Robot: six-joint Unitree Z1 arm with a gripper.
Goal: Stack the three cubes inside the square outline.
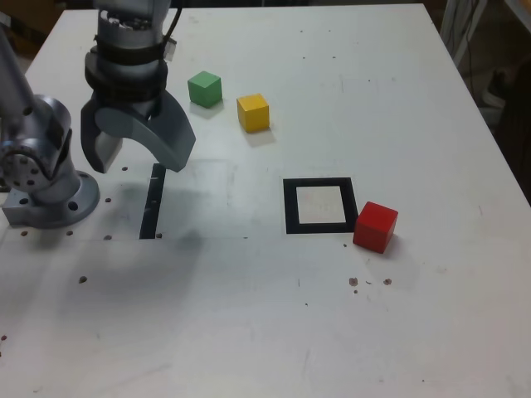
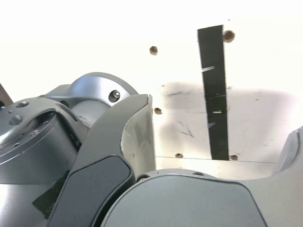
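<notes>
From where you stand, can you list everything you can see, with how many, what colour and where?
Red cube: one, red, at the square outline's right edge in the exterior view
Yellow cube: one, yellow, right of the green one
Green cube: one, green, toward the table's far side
Square outline: one, black, white centre
Strip: one, black, near the arm base
Table: one, white, under everything
Arm base: one, grey, exterior view's left
Gripper: one, grey, open, above the table
</notes>
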